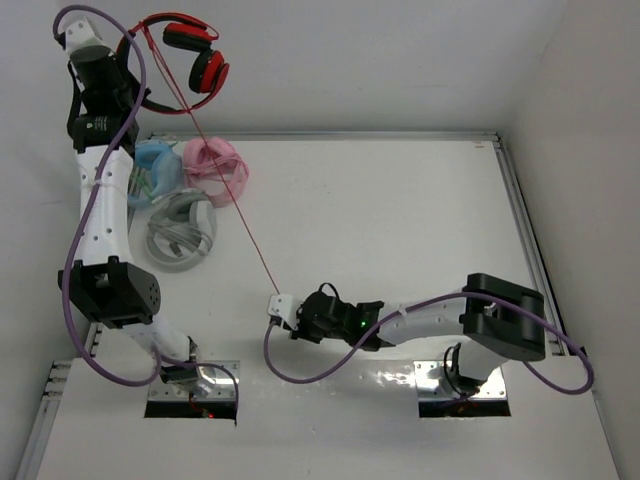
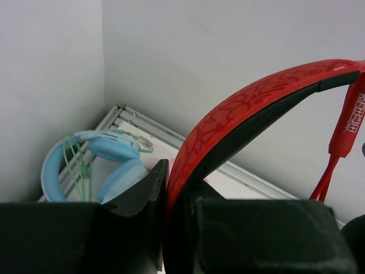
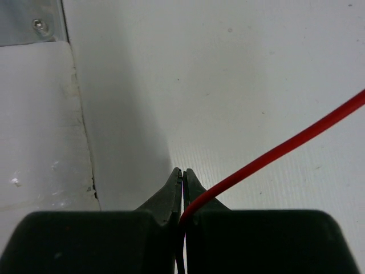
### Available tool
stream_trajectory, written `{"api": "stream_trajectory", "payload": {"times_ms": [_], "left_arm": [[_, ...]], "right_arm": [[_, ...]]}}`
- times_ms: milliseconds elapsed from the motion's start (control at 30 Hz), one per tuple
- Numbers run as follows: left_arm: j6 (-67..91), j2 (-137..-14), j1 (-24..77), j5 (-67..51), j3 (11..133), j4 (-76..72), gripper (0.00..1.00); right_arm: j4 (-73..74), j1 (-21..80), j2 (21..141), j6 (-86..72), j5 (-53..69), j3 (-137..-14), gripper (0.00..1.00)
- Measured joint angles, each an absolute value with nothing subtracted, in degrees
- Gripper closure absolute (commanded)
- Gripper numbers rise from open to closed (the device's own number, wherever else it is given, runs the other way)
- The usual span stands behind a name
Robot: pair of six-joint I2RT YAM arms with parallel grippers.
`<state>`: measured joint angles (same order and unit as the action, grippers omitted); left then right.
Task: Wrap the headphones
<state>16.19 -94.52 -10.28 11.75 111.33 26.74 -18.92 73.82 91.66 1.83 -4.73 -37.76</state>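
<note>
My left fingers (image 2: 155, 178) hold the headphones (image 1: 192, 62) up above the far left corner of the tabletop (image 1: 400, 220). Their cable (image 1: 232, 205) runs diagonally down to my right fingers (image 3: 170, 197), low at the near centre. Below the cable's upper stretch, at far left, lie what look like three other pairs (image 1: 180, 235), huddled together.

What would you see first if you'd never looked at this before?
The red headphones, held up high at the back left with their headband pinched in the left hand. Their thin red cable runs in a tight straight line across the table to the right hand, shut on it.
</note>
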Motion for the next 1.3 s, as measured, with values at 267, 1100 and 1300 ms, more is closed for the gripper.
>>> {"api": "stream_trajectory", "payload": {"times_ms": [267,1100,1300], "left_arm": [[6.09,-94.54,-8.23,18.52,101.97,17.23,1.00],[-40.49,-82.89,25.43,20.21,60.51,-3.70,1.00],[-40.42,-76.69,27.99,16.80,60.38,3.73,1.00]], "right_arm": [[-8.27,79.02,85.10,7.44,-5.37,-45.87,1.00],[5.63,45.47,68.05,25.63,-23.64,-85.73,1.00],[8.14,29.56,71.35,20.43,-21.47,-86.46,1.00]]}}
